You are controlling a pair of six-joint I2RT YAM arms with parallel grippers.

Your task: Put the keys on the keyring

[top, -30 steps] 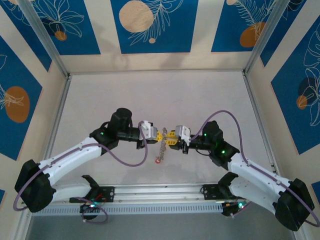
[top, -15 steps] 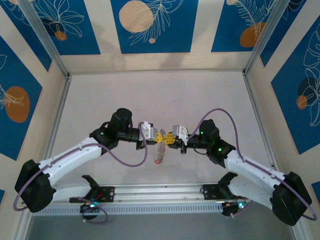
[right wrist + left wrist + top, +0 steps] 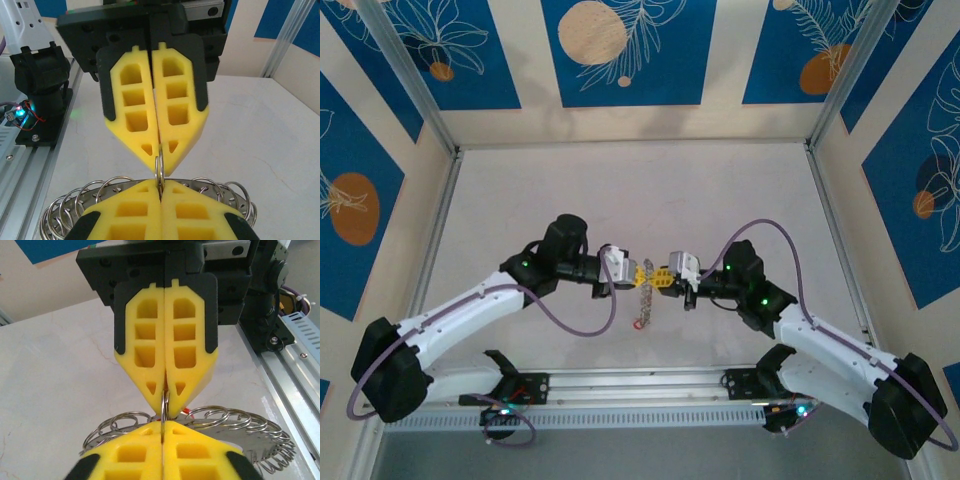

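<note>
Keyring point(image 3: 644, 293) in fully closed left fingers point(image 3: 641, 270) and fully closed right fingers point(image 3: 663, 275)

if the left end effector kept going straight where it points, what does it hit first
The right end effector, facing it tip to tip. Both are shut on the keyring, so a sliver of ring between the tips probably comes first; the gap looks tiny.

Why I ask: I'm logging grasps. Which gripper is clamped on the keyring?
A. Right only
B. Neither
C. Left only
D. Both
D: the left gripper and the right gripper are both shut, their tips meeting on a thin edge of the keyring, which hangs below them in the top view.
</note>
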